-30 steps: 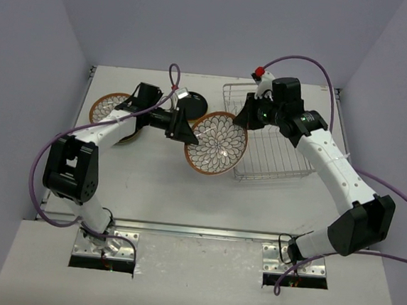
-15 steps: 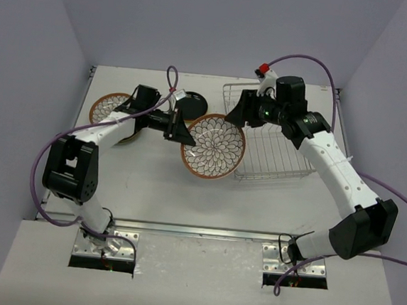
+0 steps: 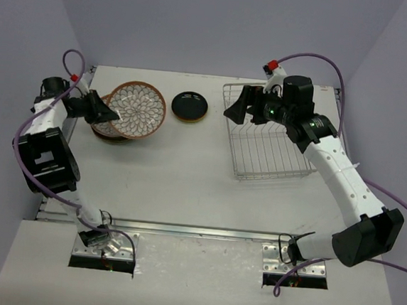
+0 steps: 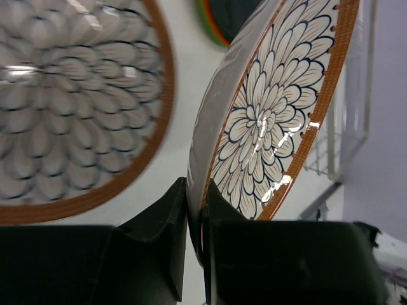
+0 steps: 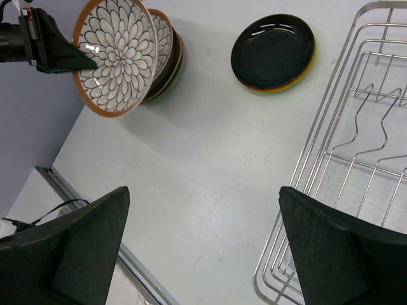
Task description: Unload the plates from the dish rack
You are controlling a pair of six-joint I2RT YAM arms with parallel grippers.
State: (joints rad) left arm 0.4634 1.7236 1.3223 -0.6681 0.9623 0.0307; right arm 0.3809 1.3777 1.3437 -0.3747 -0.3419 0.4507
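Brown-rimmed petal plate [image 3: 137, 100] gripped by L fingers [image 4: 178, 222]; R fingers [image 5: 331, 241] spread wide, nothing held.
Plate is pinched at its rim btwn the L fingers & held tilted, just above a stack of like plates [image 3: 107, 131] that lies on the worktop [image 3: 187, 179] under those fingers. Black plate [image 3: 190, 106], set on orange & green ones, lies approx. midway btwn L & R fingers. Dish rack [image 3: 268, 147] is seen below the R fingers, mostly to their right.
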